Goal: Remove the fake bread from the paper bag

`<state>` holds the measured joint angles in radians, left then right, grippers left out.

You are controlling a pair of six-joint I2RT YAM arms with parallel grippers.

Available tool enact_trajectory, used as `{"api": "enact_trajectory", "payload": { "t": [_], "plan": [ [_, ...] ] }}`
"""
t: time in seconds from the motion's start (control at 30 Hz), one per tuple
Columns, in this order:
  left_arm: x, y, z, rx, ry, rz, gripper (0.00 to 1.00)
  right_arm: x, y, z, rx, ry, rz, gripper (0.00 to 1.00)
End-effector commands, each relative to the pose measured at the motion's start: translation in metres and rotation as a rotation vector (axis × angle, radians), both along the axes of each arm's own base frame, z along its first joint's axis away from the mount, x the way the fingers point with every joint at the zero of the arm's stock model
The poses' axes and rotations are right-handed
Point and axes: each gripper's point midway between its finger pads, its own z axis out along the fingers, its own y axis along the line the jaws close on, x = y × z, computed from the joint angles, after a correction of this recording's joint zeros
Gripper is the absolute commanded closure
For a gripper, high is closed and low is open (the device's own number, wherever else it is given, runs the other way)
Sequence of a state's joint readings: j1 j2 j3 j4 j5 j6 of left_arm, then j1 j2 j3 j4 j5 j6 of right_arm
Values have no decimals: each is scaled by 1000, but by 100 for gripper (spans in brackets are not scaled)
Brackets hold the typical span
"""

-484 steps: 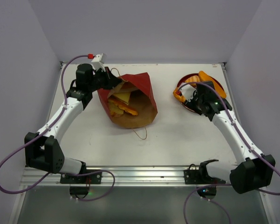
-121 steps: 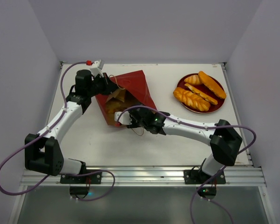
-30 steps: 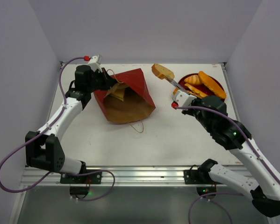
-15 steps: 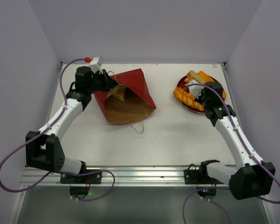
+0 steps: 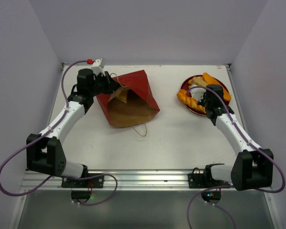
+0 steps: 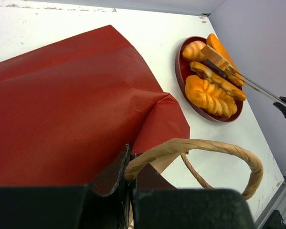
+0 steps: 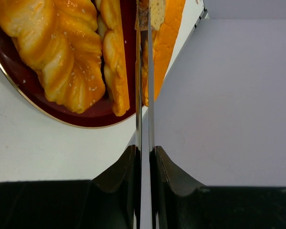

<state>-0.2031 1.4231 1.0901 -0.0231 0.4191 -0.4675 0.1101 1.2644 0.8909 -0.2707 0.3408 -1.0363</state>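
Pale yellow fake-bread slice with a brown crust (image 6: 213,54): clenched between the thin fingers of the right end effector (image 5: 199,83), over the round dark-red plate (image 6: 179,71), which carries glossy golden-orange braided loaves (image 6: 209,95). Red paper carrier bag with brown kraft inside (image 5: 138,93): lying on its side on the white worktop (image 5: 171,138), well apart from the plate. Left end effector (image 5: 111,86): clamped on the bag's rim beside a looped brown handle (image 6: 214,152).
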Motion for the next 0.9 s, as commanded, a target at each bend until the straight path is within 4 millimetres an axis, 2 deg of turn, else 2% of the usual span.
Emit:
{"api": "enact_trajectory", "payload": {
  "t": [0.0,0.2,0.43,0.57,0.87],
  "plan": [
    [-1,4,2,6,-17,-2,100,11,-1,12,-9,-66,14,89],
    [-2,4,2,4,-16,-4,100,6,3,4,17,-27,31,70],
    [-3,4,3,1,-16,-6,100,3,4,3,28,-15,32,59],
    [-3,4,4,2,-18,-6,100,1,5,6,46,-18,35,56],
    [-3,4,7,0,-26,-5,100,-2,9,20,93,-47,38,55]
  ]
}}
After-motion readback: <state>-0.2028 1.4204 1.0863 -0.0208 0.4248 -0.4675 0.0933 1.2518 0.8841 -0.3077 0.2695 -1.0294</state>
